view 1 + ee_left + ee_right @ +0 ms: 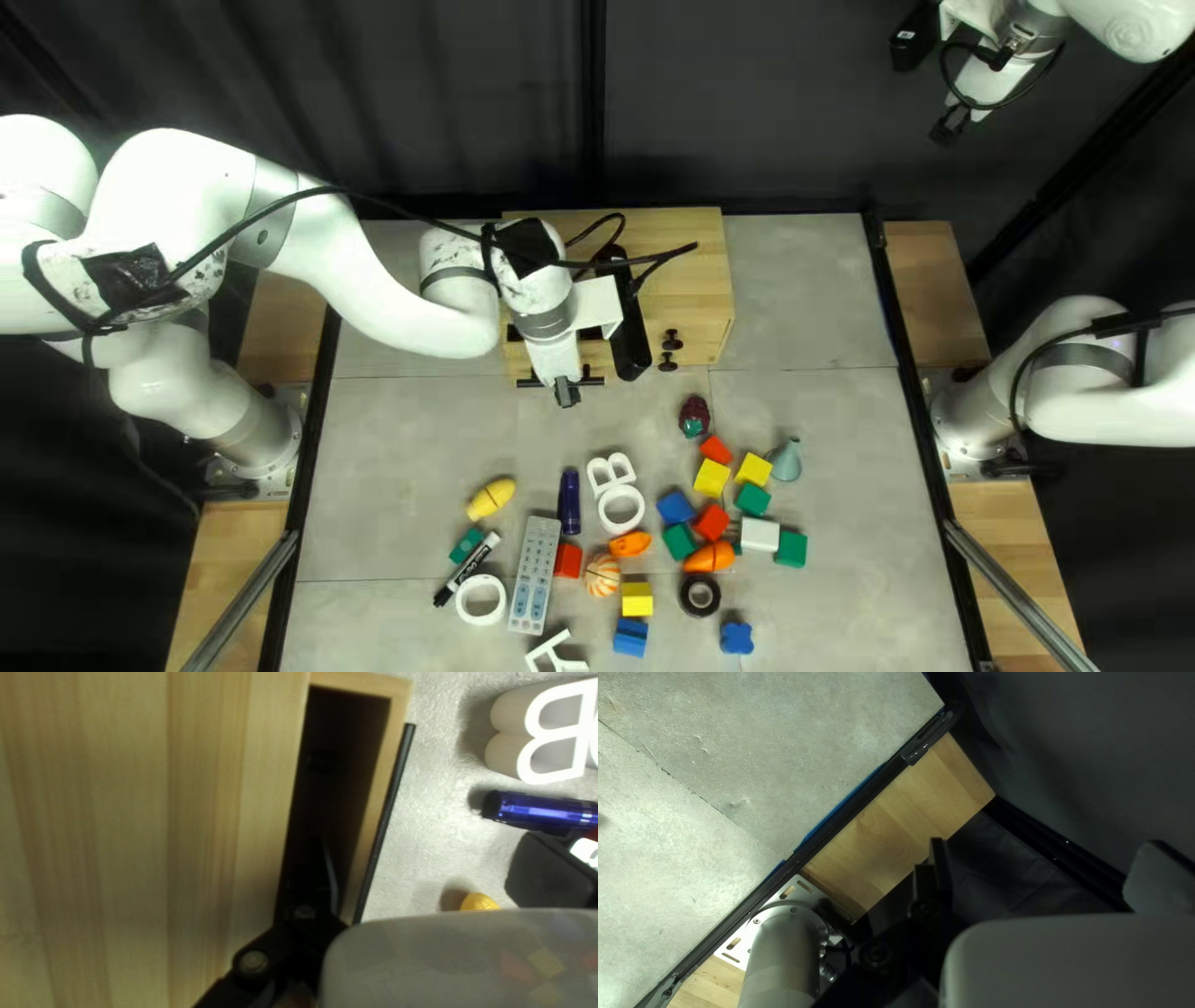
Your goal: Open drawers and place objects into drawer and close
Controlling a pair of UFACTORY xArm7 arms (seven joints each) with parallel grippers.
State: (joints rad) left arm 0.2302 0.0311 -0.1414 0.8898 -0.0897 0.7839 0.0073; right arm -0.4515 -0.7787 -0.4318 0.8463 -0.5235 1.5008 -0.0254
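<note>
A wooden drawer cabinet (686, 271) stands at the far middle of the table. My left arm reaches over it, with my left gripper (567, 392) pointing down at the cabinet's front left. In the left wrist view the gripper (434, 872) is open: one finger (328, 868) is inside a dark drawer opening (336, 788), and the other (546, 877) is outside over the table. The thin drawer front (378, 802) and its black bar (390, 798) lie between them. My right gripper (950, 126) hangs high at the far right, open and empty.
Two black knobs (669, 350) mark the cabinet's right-hand drawers. Several toys lie in front: a white letter B (611, 469) (551, 728), a blue cylinder (569, 499) (537, 812), a yellow lemon (491, 497), a remote (535, 574), coloured blocks (711, 478) and a black tape roll (699, 595).
</note>
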